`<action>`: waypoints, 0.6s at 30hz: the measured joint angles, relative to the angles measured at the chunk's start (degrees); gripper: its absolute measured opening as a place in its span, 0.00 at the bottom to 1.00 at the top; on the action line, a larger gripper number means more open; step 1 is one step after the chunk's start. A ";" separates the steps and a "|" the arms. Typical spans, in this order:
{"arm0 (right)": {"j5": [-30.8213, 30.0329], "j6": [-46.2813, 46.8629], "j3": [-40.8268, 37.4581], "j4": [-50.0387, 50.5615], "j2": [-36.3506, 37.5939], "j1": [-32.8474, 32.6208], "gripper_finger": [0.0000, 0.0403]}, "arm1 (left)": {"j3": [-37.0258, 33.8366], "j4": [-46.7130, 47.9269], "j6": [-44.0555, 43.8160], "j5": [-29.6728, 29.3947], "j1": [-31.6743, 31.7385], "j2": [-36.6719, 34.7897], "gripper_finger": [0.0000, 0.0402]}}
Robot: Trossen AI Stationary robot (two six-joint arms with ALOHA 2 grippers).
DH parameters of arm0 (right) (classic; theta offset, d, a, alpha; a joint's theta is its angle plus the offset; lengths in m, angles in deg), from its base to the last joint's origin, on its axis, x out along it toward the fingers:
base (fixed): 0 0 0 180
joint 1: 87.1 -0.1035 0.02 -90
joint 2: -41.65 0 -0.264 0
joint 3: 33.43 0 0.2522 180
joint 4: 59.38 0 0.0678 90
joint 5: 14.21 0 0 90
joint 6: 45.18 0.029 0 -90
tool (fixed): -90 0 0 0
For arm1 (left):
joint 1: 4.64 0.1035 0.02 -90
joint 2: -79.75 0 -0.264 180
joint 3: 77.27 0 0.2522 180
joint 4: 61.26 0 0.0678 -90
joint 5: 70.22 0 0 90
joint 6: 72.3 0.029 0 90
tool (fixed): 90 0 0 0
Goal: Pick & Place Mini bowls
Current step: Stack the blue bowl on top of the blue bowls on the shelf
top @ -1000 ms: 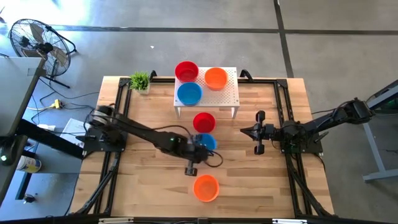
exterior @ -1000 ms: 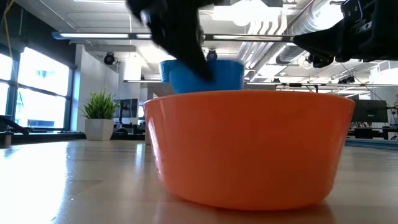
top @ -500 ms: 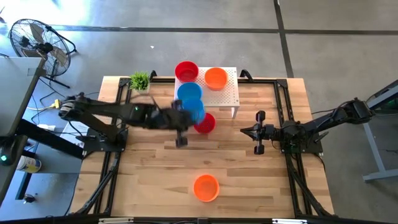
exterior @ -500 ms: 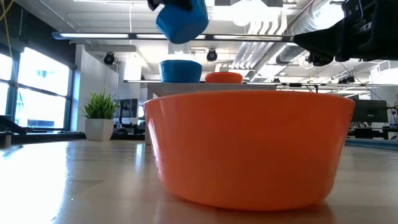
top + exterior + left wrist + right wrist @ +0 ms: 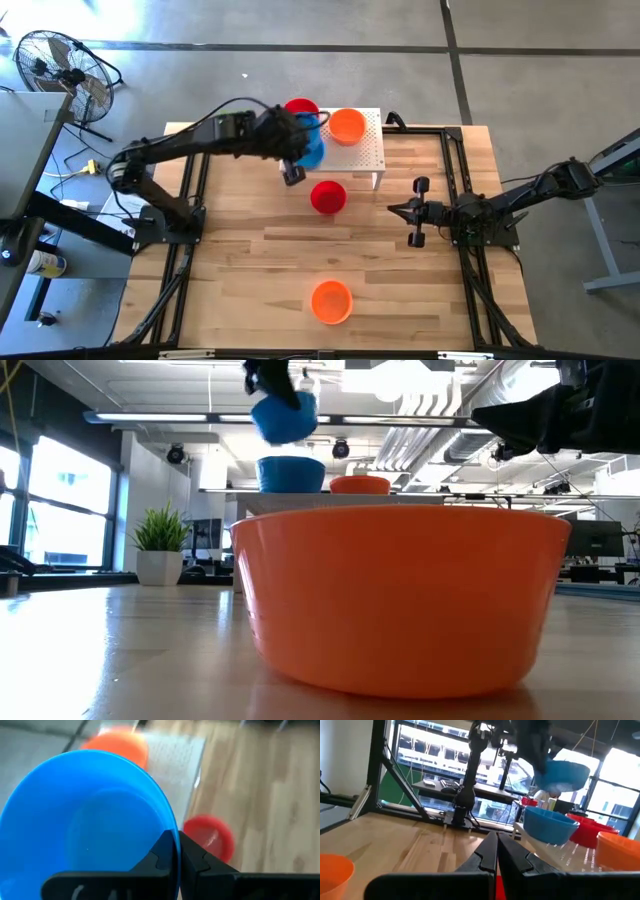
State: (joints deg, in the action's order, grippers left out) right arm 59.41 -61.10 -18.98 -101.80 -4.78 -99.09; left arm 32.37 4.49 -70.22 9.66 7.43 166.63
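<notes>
My left gripper (image 5: 300, 143) hangs over the white perforated stand (image 5: 365, 150), shut on a blue mini bowl (image 5: 85, 820). That bowl (image 5: 285, 415) hovers above a second blue bowl (image 5: 291, 473) that stands on the stand. A red bowl (image 5: 300, 108) and an orange bowl (image 5: 347, 126) also sit on the stand. Another red bowl (image 5: 328, 197) and another orange bowl (image 5: 331, 301) rest on the table. My right gripper (image 5: 417, 213) waits shut at the table's right. My left gripper holds the blue bowl by its rim (image 5: 175, 840), one finger inside the bowl and one outside. The fingers come at it from above. The bowl is lifted clear and hangs slightly tilted below them, over the stand.
A small green plant (image 5: 226, 129) stands at the far left corner. Black frame rails (image 5: 195, 200) run along both sides of the table. Bare wood lies between the table's red bowl and the near orange bowl.
My left gripper has carried the blue bowl up from the table beside the red bowl and toward the far edge, until it hangs over the stand's blue bowl. The red bowl on the table has stayed put. The gripper has stayed shut on the bowl.
</notes>
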 joint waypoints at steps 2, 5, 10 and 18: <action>0.00 -1.17 0.00 -0.47 0.00 0.00 0.00 | 1.47 4.99 0.04 0.03 0.84 1.77 0.00; 0.00 -2.86 0.00 -1.09 0.00 0.02 0.00 | 3.09 4.78 0.77 0.17 0.64 4.90 0.00; 0.06 -3.64 0.00 -1.56 0.00 1.32 0.00 | 3.21 5.24 0.90 0.33 0.68 6.92 0.00; 1.26 -2.26 0.00 -1.58 0.00 3.54 0.00 | 2.83 7.98 1.78 0.56 1.10 8.75 0.00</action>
State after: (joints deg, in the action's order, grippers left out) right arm 60.67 -63.35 -18.98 -103.38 -4.78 -95.56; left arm 35.21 12.48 -68.43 10.22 8.53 175.38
